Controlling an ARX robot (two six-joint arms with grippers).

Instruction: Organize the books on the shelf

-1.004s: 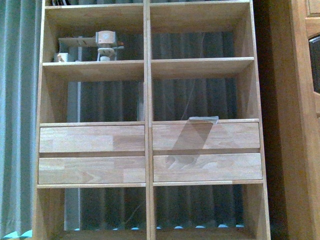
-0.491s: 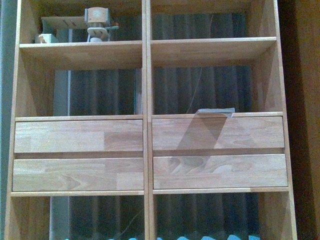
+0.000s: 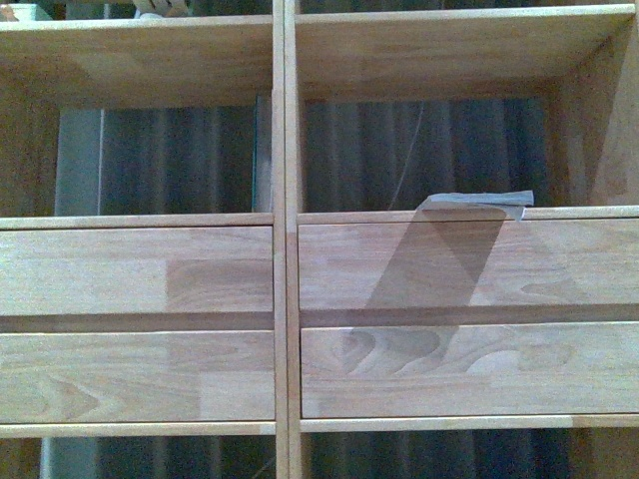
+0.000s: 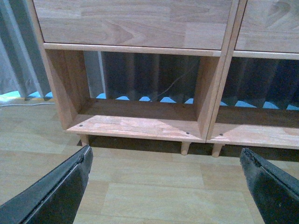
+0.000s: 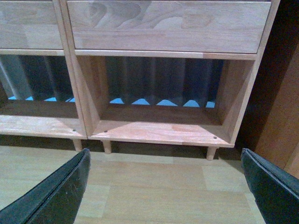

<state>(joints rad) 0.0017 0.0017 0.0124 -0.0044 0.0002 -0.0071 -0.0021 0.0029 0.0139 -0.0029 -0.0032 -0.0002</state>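
Facing the shelf (image 3: pixel 285 299) close up, with four drawers (image 3: pixel 140 269) filling the middle of the front view. Seeing, in the left compartment just above them, a teal book (image 3: pixel 263 155) standing upright, edge on, against the divider. Seeing, in the right compartment on the same level, a pale book (image 3: pixel 477 203) lying flat at the front edge, one corner jutting past it, throwing a shadow down across both right drawers. Glimpsing a dark curtain (image 3: pixel 180 160) through the open back. Holding the left gripper (image 4: pixel 164 154) spread wide with nothing in it, over the floor (image 4: pixel 154 196) before the bottom left compartment. Holding the right gripper (image 5: pixel 166 154) just as wide, likewise empty, over the floor before the bottom right compartment, with a darker cabinet (image 5: pixel 286 126) just beside the shelf.
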